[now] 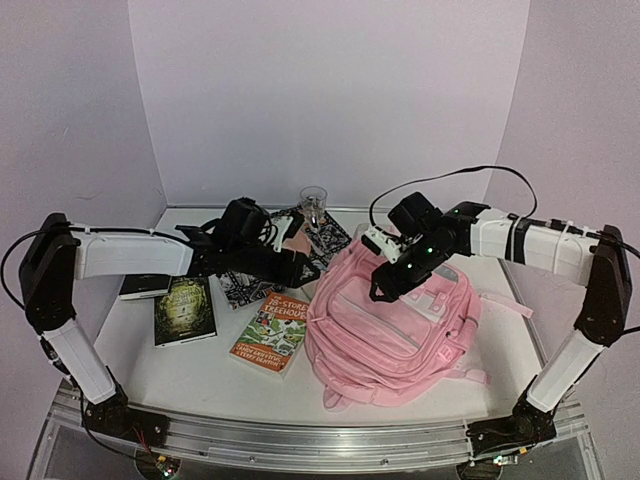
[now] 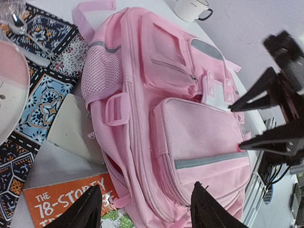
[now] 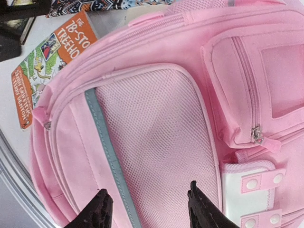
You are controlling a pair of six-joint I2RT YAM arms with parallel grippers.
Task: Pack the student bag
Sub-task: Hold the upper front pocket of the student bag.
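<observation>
The pink student bag (image 1: 400, 325) lies flat on the table, front pockets up, right of centre. My left gripper (image 1: 300, 270) is open and empty, hovering at the bag's left edge. In the left wrist view its fingers (image 2: 80, 211) straddle the bag's (image 2: 180, 118) side, where the zip gapes a little. My right gripper (image 1: 385, 285) is open and empty just above the bag's top. In the right wrist view it (image 3: 149, 211) hangs over the mesh front pocket (image 3: 152, 133), with the white patch (image 3: 247, 190) to the right.
An orange "78-Storey Treehouse" book (image 1: 270, 330) lies against the bag's left side. A dark green book (image 1: 185, 310) and a patterned placemat (image 1: 240, 290) lie further left. A glass (image 1: 313, 205) stands at the back. A white mug (image 2: 190, 8) stands beyond the bag.
</observation>
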